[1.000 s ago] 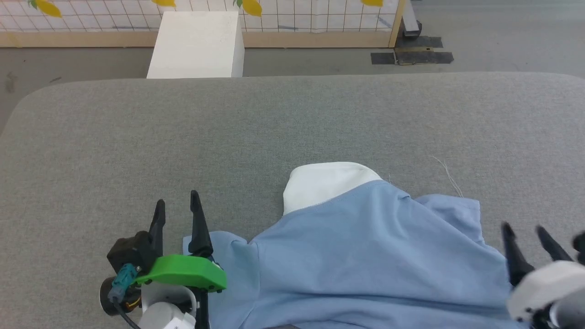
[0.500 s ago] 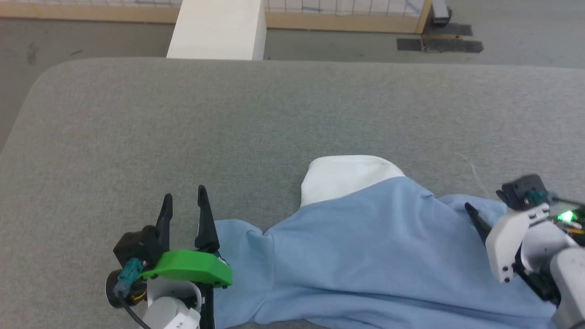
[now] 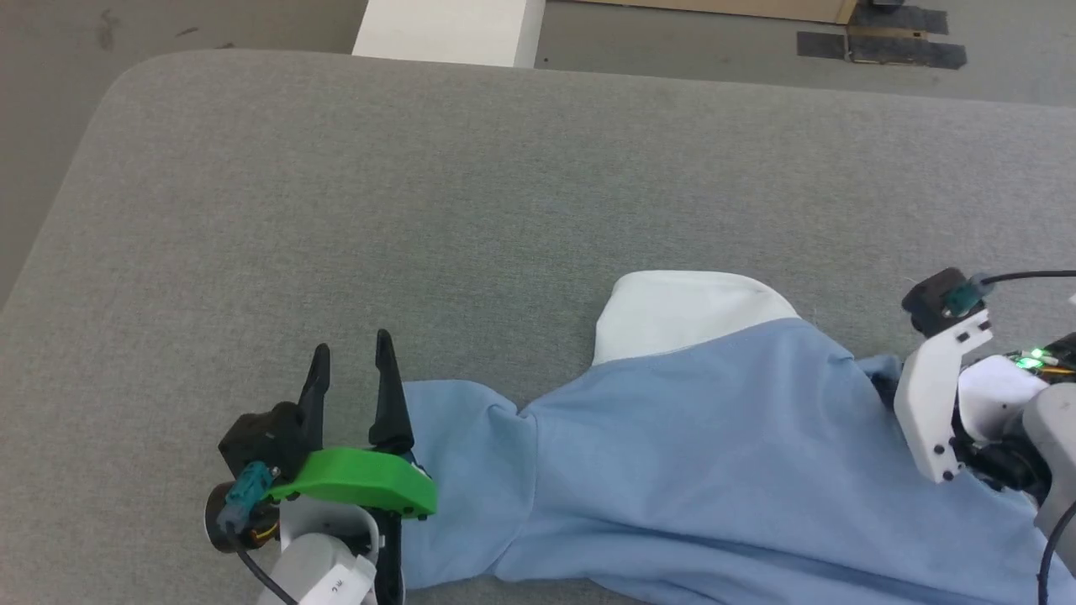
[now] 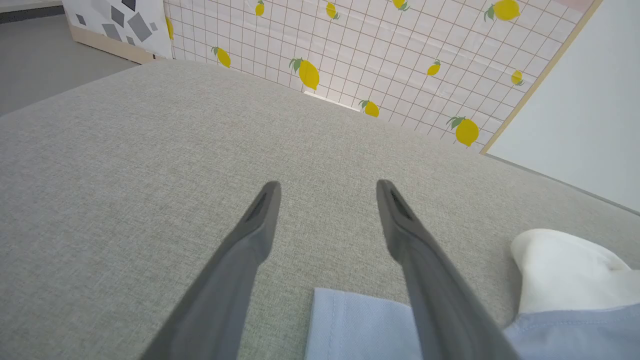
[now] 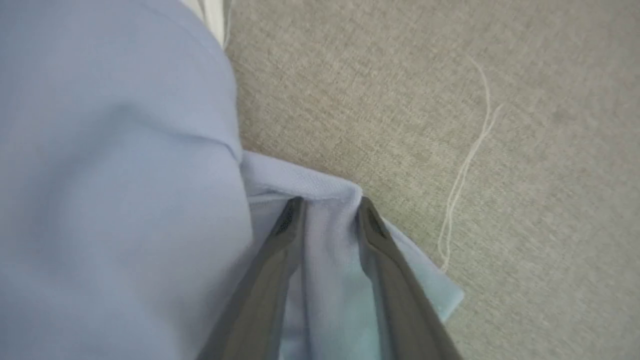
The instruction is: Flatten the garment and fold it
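Note:
The garment point(image 3: 689, 454), a light blue shirt with a white lining point(image 3: 681, 311) turned out at its far edge, lies crumpled along the near side of the grey table point(image 3: 504, 185). My left gripper point(image 3: 349, 361) stands open just left of the left sleeve. In the left wrist view its fingers point(image 4: 327, 187) straddle bare table, with the garment's sleeve edge point(image 4: 350, 325) low between them. My right gripper point(image 3: 881, 388) comes in from the right at the right sleeve. The right wrist view shows that gripper point(image 5: 330, 202) pinching a ridge of the garment's sleeve point(image 5: 327, 235).
A loose white thread point(image 5: 465, 165) lies on the table just right of the pinched sleeve. A white box point(image 3: 445, 29) stands on the floor beyond the table's far edge, near dark tape patches point(image 3: 891, 46). A lemon-patterned partition point(image 4: 400, 65) stands behind.
The head camera has tilted down and shifted. My right gripper swung in from the lower right onto the right sleeve and narrowed its fingers on the fabric. The left gripper stayed open in place.

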Controlling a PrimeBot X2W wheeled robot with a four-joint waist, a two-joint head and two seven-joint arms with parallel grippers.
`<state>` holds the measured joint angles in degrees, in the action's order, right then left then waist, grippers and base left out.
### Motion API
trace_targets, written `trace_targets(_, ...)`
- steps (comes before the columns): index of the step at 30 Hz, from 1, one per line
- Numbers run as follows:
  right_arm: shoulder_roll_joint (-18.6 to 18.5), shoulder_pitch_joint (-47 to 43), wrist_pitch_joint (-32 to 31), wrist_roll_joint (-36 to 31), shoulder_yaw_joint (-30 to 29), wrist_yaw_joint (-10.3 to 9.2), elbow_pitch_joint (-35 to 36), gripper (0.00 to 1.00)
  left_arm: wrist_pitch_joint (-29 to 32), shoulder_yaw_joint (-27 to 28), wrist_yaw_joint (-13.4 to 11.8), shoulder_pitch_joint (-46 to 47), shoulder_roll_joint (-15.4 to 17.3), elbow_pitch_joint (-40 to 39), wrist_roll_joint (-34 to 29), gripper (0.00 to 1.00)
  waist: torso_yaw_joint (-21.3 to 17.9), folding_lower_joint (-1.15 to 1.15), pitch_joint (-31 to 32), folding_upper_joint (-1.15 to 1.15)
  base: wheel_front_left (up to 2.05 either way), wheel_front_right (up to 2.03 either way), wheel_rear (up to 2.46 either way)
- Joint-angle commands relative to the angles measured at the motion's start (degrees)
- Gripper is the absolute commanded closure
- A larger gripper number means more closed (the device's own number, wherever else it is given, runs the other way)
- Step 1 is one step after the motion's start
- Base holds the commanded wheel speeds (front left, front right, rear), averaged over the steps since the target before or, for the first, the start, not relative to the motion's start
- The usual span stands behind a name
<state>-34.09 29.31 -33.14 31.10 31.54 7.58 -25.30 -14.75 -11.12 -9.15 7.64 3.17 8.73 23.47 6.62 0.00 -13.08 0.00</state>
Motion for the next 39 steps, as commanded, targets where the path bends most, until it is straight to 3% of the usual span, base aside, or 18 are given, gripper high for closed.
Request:
trace_targets(1,0.94,-1.2,1.03,1.04,-0.51,-0.09,-1.44,1.0,-0.25,0.34,-0.04,0.8,-0.24,0.01,0.34,0.0,-0.24,0.0,0.41,0.0,0.0,0.0,0.0)
trace_targets(6,4.21,-2.15,14.08,1.61,-14.85,-0.09,-1.52,1.0,-0.25,1.27,-0.24,-0.31,-0.26,0.12,0.4,0.0,-1.64,0.0,2.19,0.0,0.0,0.0,0.0)
trace_targets(10,7.09,-6.25,21.21,-3.41,-29.34,-0.09,-2.28,1.0,-0.25,1.64,-0.02,-1.0,-0.27,0.17,0.18,0.0,-3.07,0.0,3.73,0.0,0.0,0.0,0.0)
trace_targets(13,10.45,-10.12,22.43,-9.73,-41.6,-0.09,-2.61,1.0,-0.25,2.07,0.12,-1.42,-0.27,0.14,-0.04,0.0,-4.34,0.0,4.6,0.0,0.0,0.0,0.0)
trace_targets(16,16.07,-13.58,21.52,-16.29,-53.11,-0.09,-0.93,1.0,-0.25,2.32,0.27,-1.67,-0.27,0.16,-0.22,0.0,-5.63,0.0,5.04,0.0,0.0,0.0,0.0)
trace_targets(19,22.57,-16.41,17.39,-20.73,-60.17,-0.09,1.35,1.0,-0.25,2.24,0.48,-1.78,-0.26,0.31,-0.34,0.0,-6.74,0.0,5.12,0.0,0.0,0.0,0.0)
trace_targets(20,24.34,-17.3,15.53,-21.75,-61.22,-0.09,1.95,1.0,-0.25,2.13,0.55,-1.8,-0.25,0.45,-0.37,0.0,-7.05,0.0,5.13,0.0,0.0,0.0,0.0)
trace_targets(21,26.37,-18.23,13.35,-22.7,-62.46,-0.09,2.94,0.85,-0.25,1.92,0.58,-1.79,-0.24,0.6,-0.43,0.0,-7.4,0.0,5.15,0.0,0.0,0.0,0.0)
trace_targets(22,27.81,-18.97,11.97,-23.45,-63.19,-0.09,4.41,0.53,-0.19,1.69,0.59,-1.75,-0.24,0.69,-0.49,0.0,-7.71,0.0,5.18,0.0,0.0,0.0,0.0)
trace_targets(23,28.67,-19.38,11.49,-23.81,-63.93,-0.09,5.72,0.0,-0.13,1.59,0.62,-1.66,-0.21,0.82,-0.48,0.0,-7.93,0.0,5.18,0.0,0.0,0.0,0.0)
trace_targets(29,31.06,-22.06,14.88,-24.06,-65.75,-0.09,14.01,0.0,2.84,0.55,0.21,-0.83,0.79,2.71,-1.16,0.0,-9.19,0.0,5.68,0.0,0.0,0.0,0.0)
trace_targets(39,31.19,-29.94,28.76,-21.09,-52.24,-0.09,24.95,0.0,22.19,-1.5,-5.1,1.38,4.53,6.4,-3.57,0.0,-11.76,0.0,5.76,0.0,0.0,0.0,0.0)
